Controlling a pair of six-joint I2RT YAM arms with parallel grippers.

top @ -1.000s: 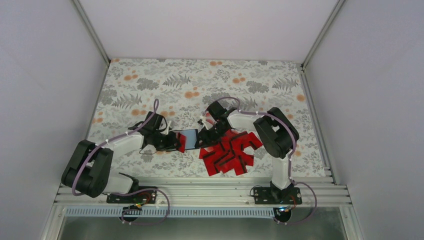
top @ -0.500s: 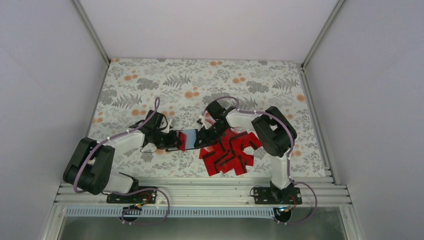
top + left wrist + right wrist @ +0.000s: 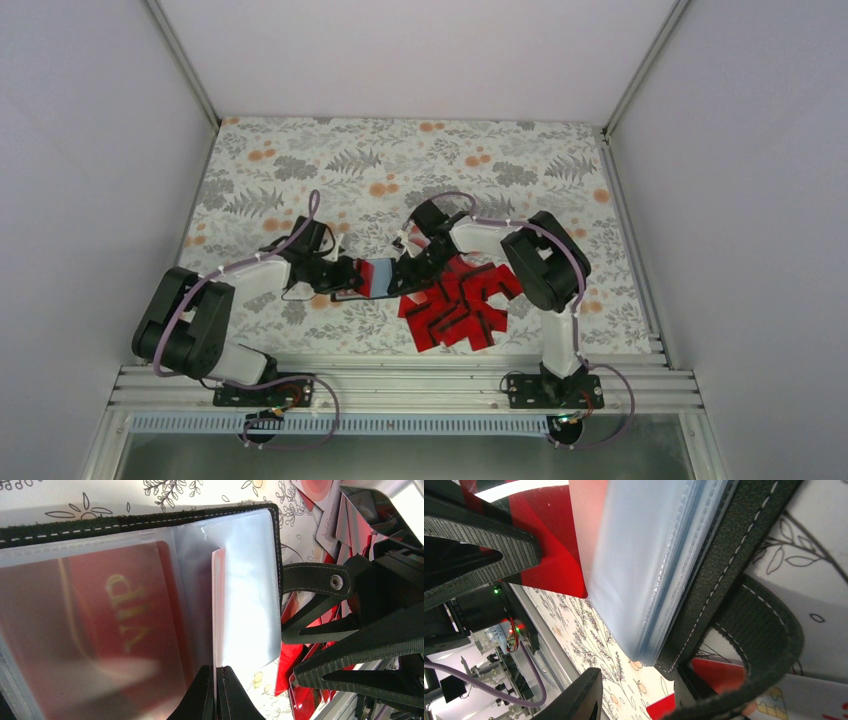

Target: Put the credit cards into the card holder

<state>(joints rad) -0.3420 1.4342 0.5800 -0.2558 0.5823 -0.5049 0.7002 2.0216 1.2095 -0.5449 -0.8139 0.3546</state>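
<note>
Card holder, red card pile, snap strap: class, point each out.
Card holder [image 3: 150, 521]: left wrist view, stitched black top edge.
Red card pile [image 3: 458, 306]: top external view, pile's middle.
Snap strap [image 3: 310, 580]: left wrist view, beside its stud.

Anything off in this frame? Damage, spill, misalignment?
Nothing looks damaged. The loose credit cards lie in a jumbled, overlapping heap on the cloth to the right of the card holder, not in a stack. The holder's snap strap hangs out unfastened.

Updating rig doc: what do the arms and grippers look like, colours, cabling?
The left arm and right arm have white links between black joint housings, with a purple cable looped along each. The left gripper and right gripper are black, with ribbed fingers.
</note>
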